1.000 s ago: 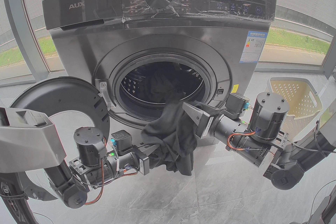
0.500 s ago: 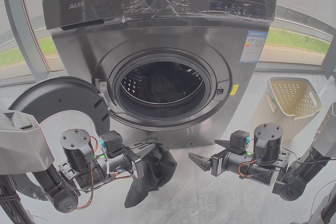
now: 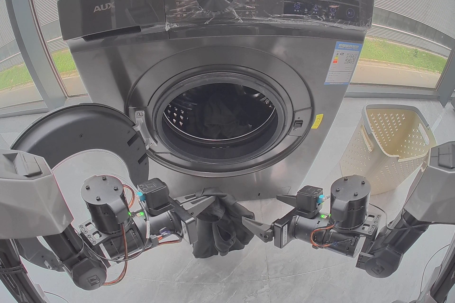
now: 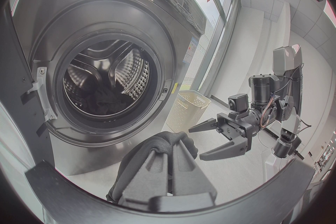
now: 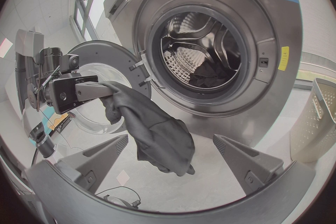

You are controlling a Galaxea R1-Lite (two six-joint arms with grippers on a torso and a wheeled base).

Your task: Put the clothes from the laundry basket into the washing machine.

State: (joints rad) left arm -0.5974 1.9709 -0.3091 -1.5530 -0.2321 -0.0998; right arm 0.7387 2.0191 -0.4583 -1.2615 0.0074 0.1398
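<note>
The left gripper (image 3: 201, 202) is clamped on a dark garment (image 3: 222, 229). In the left wrist view its two fingers (image 4: 159, 172) press together with a fold of the cloth (image 4: 140, 156) between them. The garment hangs off it in a bunched lump above the floor, low in front of the washing machine (image 3: 237, 50) and outside it.

The right gripper (image 3: 263, 211) faces it with its fingers spread wide and nothing held. Its lower fingertip is just beside the cloth (whether it touches, I cannot tell). From the right wrist view the garment (image 5: 157, 128) droops between that gripper's two open fingers (image 5: 105, 154).

Behind, the round door (image 3: 80, 133) is swung open to the left. Inside the drum lies a heap of dark clothes (image 3: 220, 115) against the perforated steel wall. The laundry basket (image 3: 395, 143) stands on the floor at the machine's right, showing its pale perforated inner walls.

Half a second ago the garment hung longer and looser toward the floor. It is now gathered higher and more compact. The right gripper, then well apart, has come in close to the cloth. The drum's contents and the basket look unchanged.
</note>
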